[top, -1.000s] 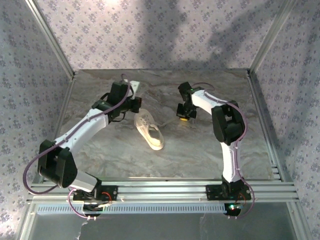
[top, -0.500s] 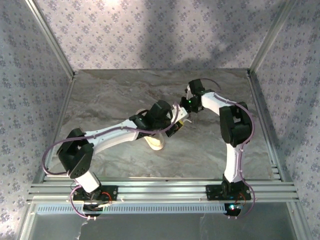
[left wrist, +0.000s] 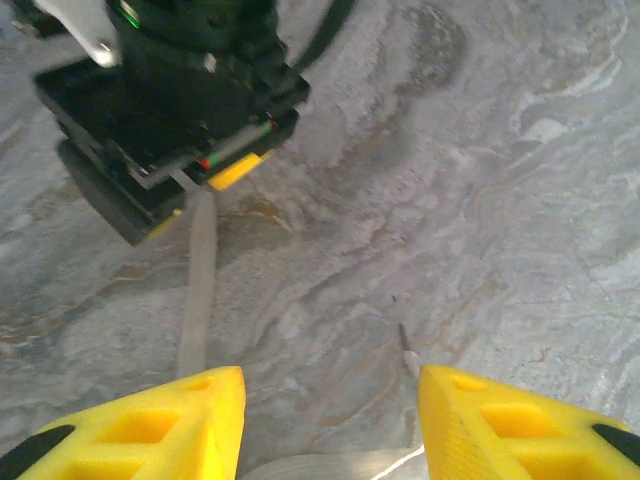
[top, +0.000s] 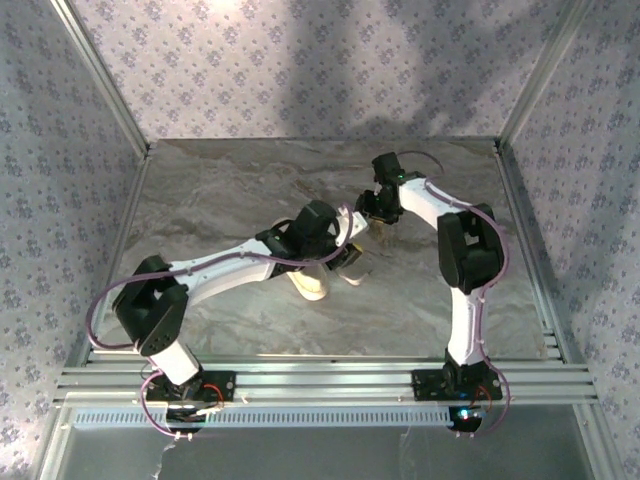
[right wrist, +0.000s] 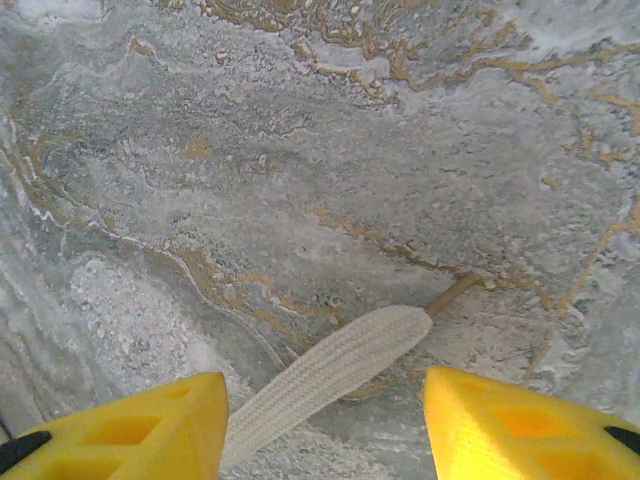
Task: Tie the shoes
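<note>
Lace-grabbing is the step, we are judging: the right gripper (right wrist: 325, 395) is hovering spread wide, the white lace (right wrist: 335, 365) lying on the table (right wrist: 300, 150) between its yellow fingers (right wrist: 130, 425) — so we are advising a straight drop and a pinch near the tip. The left gripper (left wrist: 328, 390) is also hanging spread, the sneaker (top: 312, 287) just behind it.

Readable text, labels, brands, numbers, signs: none. You will find nothing legible in any of the three views.
</note>
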Robot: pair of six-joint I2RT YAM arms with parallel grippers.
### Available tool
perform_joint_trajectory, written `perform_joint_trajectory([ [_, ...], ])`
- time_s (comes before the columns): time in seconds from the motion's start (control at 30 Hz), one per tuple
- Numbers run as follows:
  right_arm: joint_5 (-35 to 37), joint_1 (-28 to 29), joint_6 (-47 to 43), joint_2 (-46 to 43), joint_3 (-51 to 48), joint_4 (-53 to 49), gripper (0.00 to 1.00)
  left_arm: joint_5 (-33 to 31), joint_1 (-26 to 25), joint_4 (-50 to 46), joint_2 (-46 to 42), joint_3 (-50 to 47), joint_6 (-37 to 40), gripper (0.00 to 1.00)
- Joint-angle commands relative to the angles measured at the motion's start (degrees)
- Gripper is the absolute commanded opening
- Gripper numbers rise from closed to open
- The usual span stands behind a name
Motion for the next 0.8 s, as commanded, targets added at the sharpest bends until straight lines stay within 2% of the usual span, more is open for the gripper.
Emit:
perform_joint_trajectory([
  [0.0,4.99,1.04,2.21,4.19,4.02,-7.0,0.55,-0.19,0.49,2.52,-4.02,-0.82,-1.23,0.49],
  [0.13,8.74,2.41,3.14,7.93,8.43,-12.87,0.55,-1.87,0.87,2.81,-6.16,-2.46,-1.6,0.49],
  [0.23,8.92,2.88,3.09,9.83,9.36,-14.33,0.53,-3.46,1.42,3.22,-8.32,-4.18,-1.77,0.5],
  [0.3,8.69,2.9,2.23,10.67,9.42,-13.89,0.44,-4.39,1.95,3.49,-9.82,-5.36,-1.85,0.5],
  [0.4,8.63,2.9,0.11,11.14,9.37,-12.73,0.21,-5.06,2.71,3.62,-12.34,-7.2,-2.12,0.5],
  [0.47,8.87,2.91,-1.71,10.81,9.27,-11.98,0.13,-5.73,3.26,3.38,-13.87,-8.51,-2.29,0.5],
  [0.67,8.95,2.73,-6.9,6.67,8.25,-8.85,0.0,-8.19,5.43,2.74,-19.17,-13.15,-3.5,0.5],
  [0.77,7.41,3.02,-10.26,2.48,6.57,-5.37,0.0,-9.49,6.83,2.39,-21.36,-15.22,-5.2,0.5],
])
